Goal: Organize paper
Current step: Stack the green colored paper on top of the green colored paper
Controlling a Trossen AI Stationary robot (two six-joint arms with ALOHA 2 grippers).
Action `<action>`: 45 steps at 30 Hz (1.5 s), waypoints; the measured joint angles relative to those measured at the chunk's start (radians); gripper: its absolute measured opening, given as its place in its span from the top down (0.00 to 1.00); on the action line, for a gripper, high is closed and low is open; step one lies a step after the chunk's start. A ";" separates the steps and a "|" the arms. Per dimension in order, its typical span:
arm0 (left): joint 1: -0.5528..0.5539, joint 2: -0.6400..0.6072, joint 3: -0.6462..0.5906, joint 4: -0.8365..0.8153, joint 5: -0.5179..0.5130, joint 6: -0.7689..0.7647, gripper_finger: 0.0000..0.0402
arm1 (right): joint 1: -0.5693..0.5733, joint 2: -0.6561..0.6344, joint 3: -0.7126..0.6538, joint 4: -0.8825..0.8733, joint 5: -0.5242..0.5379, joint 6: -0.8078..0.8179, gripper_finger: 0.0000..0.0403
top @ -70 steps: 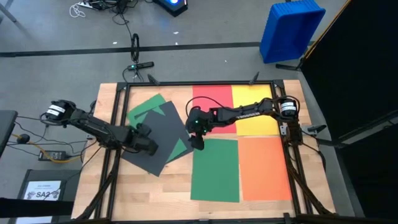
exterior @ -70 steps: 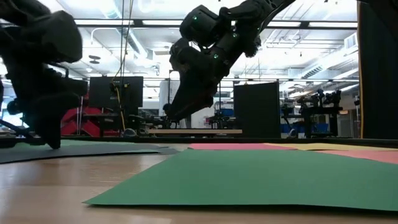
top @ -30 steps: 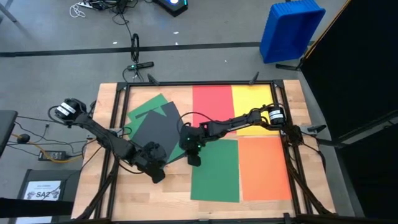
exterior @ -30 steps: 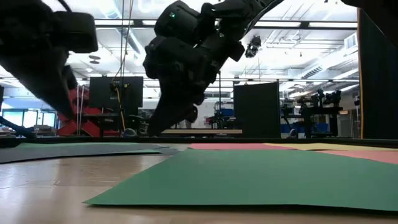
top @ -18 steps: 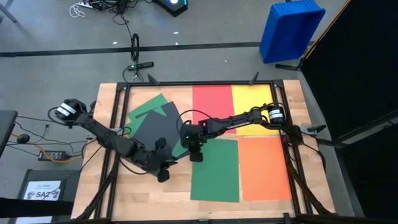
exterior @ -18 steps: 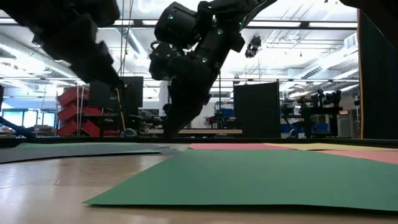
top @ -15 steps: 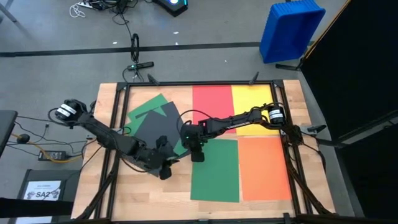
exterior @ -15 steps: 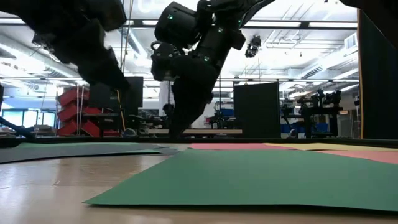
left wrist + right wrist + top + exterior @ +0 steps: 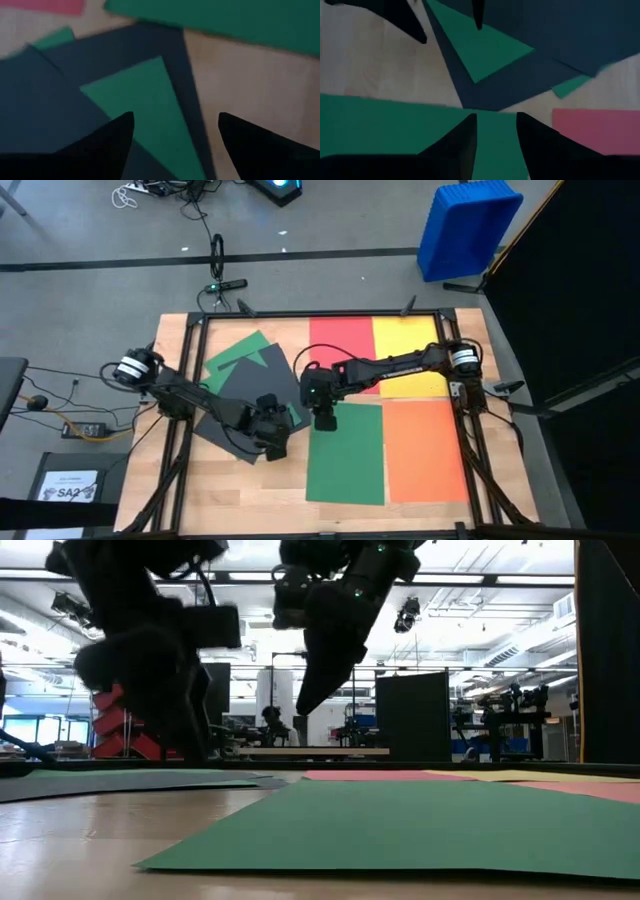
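The left gripper [image 9: 175, 125] is shown with fingers spread, nothing pinched; a green corner [image 9: 150, 105] atop dark grey paper [image 9: 60, 100] lies between them. The right gripper [image 9: 496, 127] fingers are parted above a green sheet [image 9: 380, 120] flat on the tabletop [image 9: 250, 80].

Two dark jointed arms, white-banded motors near each base, green lights.
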 joint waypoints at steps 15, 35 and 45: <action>0.015 0.041 0.001 0.003 0.017 -0.121 0.36 | -0.022 -0.108 -0.153 0.205 0.019 0.043 0.73; 0.023 0.181 0.180 -0.216 0.022 -0.049 0.37 | -0.022 -0.109 -0.157 0.195 0.018 0.037 0.73; 0.028 0.179 0.186 -0.288 0.004 -0.052 0.37 | -0.022 -0.109 -0.157 0.193 0.018 0.035 0.73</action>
